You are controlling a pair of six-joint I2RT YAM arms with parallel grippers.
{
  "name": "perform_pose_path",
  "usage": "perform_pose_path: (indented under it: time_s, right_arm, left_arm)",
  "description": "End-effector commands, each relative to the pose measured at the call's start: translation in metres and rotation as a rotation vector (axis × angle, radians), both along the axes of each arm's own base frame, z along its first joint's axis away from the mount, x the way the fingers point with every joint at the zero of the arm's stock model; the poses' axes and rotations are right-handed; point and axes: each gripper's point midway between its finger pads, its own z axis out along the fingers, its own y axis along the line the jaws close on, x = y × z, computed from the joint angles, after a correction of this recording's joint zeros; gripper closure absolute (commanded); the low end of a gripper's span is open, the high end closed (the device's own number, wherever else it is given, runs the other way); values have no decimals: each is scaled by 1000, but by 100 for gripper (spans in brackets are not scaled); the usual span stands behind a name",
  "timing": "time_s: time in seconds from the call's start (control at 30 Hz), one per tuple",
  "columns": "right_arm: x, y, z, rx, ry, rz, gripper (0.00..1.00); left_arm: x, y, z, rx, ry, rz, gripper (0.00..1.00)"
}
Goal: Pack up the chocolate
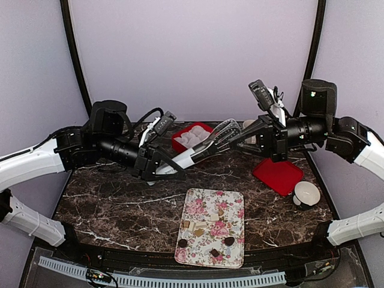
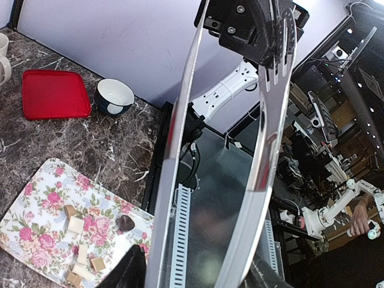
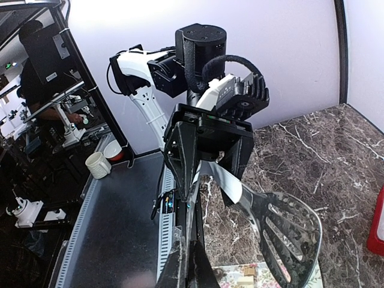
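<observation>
Over on the left, the left gripper (image 1: 174,163) reaches toward four o'clock with the tongs (image 1: 204,149) running out between its fingers (image 2: 129,268). They straddle the two legs at a middling gap, one finger right against the near leg, but I can't tell whether they're truly squeezing. Behind the tongs, at twelve o'clock on the table (image 1: 120,204), sits the red box (image 1: 176,143) of white cups (image 1: 192,138). The chocolate (image 1: 229,240) lies on the floral tray (image 1: 204,201) at six o'clock, dark and tan pieces scattered loose, none in the box that I can see. From the right, the right gripper (image 1: 237,139) is pinched tight on one slotted head of the tongs, holding them up off the table. To my eye this is a handover. It'd go best if the left closes evenly on both legs, well back from the heads, just enough to hold without clapping them together, and the right lets go only once that grip is sure. A red lid (image 1: 277,176) lies at three o'clock, a bowl (image 1: 306,193) at four. The table is dark marble with white veins; pale lilac walls (image 1: 192,54) and two black poles (image 1: 75,54) stand behind.
</observation>
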Motion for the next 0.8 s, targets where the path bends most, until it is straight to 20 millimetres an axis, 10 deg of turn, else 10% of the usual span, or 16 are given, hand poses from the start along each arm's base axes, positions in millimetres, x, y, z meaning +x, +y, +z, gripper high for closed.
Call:
perform_pose_path:
  time_s: [0.0, 0.77]
  right_arm:
    - [0, -4, 25, 102, -45, 2, 100]
    - [5, -7, 17, 100, 9, 48, 100]
  left_arm:
    - [-9, 3, 25, -84, -104, -31, 54]
    - [-12, 2, 30, -65, -167, -57, 35]
